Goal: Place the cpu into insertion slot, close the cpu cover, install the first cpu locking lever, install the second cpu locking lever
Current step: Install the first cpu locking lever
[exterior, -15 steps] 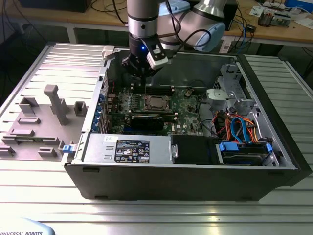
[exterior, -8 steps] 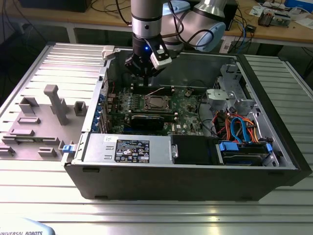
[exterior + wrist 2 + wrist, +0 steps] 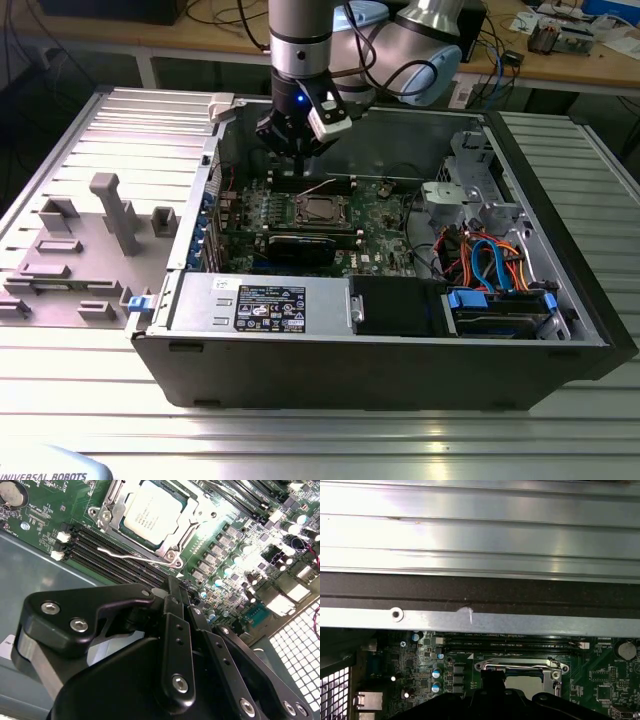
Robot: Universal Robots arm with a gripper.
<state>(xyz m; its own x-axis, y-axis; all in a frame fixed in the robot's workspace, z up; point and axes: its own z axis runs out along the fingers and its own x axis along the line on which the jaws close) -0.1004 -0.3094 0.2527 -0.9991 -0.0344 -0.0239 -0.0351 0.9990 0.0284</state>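
The cpu (image 3: 152, 511), pale silver, lies flat in the insertion slot (image 3: 181, 539) on the green motherboard. The cpu cover (image 3: 111, 511) is folded down around it, framing its top. One thin wire locking lever (image 3: 131, 555) stands free beside the socket, unlatched; in the exterior view it shows as a slanted lever (image 3: 318, 187) over the socket (image 3: 322, 208). My gripper (image 3: 300, 158) hangs just above and behind the socket, fingers together and holding nothing. In the second wrist view the gripper (image 3: 175, 584) is near the lever's side of the socket. The first wrist view has the cover (image 3: 522, 667) just past the gripper (image 3: 492, 676).
The open computer case (image 3: 190, 340) lies on a ribbed metal table. A black graphics card (image 3: 300, 246) sits in front of the socket, memory slots (image 3: 107, 552) beside it. Drive cables (image 3: 490, 262) and a drive cage fill the exterior view's right. Grey fixtures (image 3: 115, 210) stand to the left.
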